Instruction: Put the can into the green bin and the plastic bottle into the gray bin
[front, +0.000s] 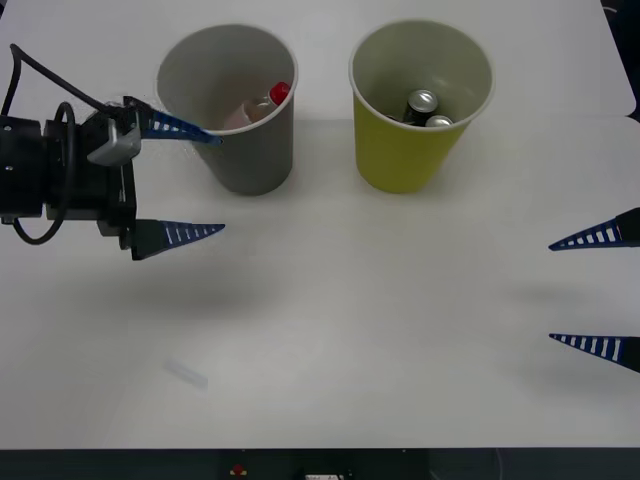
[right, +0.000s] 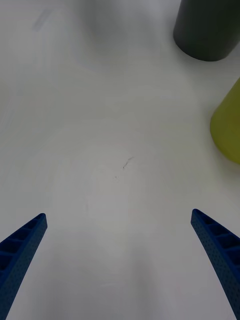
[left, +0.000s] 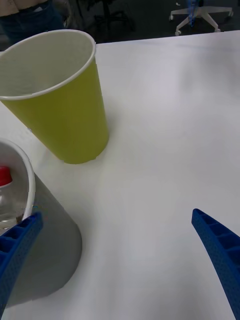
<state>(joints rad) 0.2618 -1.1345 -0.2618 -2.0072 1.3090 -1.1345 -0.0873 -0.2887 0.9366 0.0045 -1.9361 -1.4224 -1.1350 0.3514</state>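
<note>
The plastic bottle (front: 262, 106) lies inside the gray bin (front: 250, 165), red cap toward 3 to 4 o'clock of the bin's mouth; 2 cans show in the green bin (front: 400, 160), the nearer-centre can (front: 421, 102) with its silver top up. Both bins stand upright on the white table (front: 330, 330), gray at about 11 o'clock of the table's centre, green at about 1 o'clock, near each other but apart. The left gripper (front: 180, 180) hovers at 9 o'clock of the gray bin, fingers spread wide and holding nothing; its upper finger tip (front: 200, 132) lies over or against the bin's rim, and contact cannot be told. The right gripper (front: 592, 290) waits at the table's 3 o'clock edge, also spread wide and empty. Judged from this layout, sorting appears complete. The main risk is the left gripper's finger catching the gray rim on withdrawal, which could tip the light bin and spill the bottle, or push it into the green bin.
</note>
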